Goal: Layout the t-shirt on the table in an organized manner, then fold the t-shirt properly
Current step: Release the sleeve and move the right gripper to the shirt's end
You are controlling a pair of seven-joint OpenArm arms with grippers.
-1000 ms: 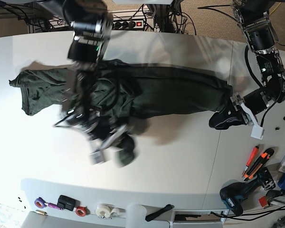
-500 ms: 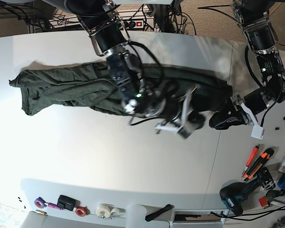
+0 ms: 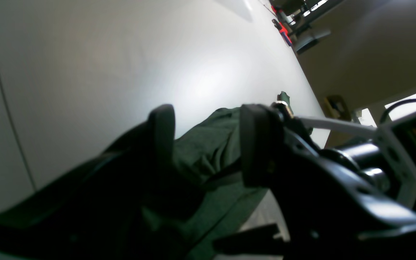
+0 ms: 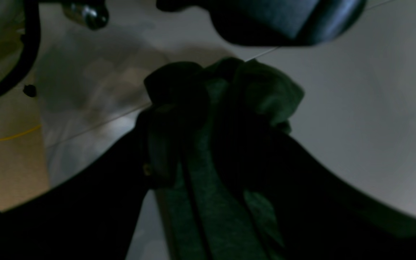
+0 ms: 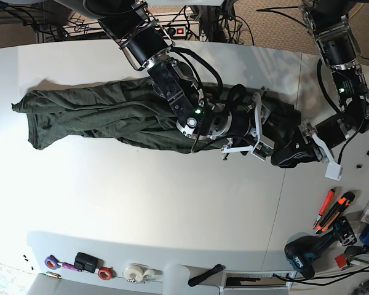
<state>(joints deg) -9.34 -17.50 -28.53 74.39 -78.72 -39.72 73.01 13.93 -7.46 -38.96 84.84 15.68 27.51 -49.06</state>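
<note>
- Your t-shirt [image 5: 104,117] lies stretched across the white worktop [image 5: 141,209], running from 9 o'clock toward 3 o'clock in the base view, creased along its length.
- Your left hand [image 5: 290,153] sits at the shirt's 3 o'clock end, fingers [image 3: 161,133] apart with green fabric bunched between them.
- Your right hand [image 5: 267,138] reaches to that same end; its wrist view shows cloth gathered between dark fingers, opening at the t-shirt.
- Hand tools [image 5: 332,209] lie at 4 o'clock.
</note>
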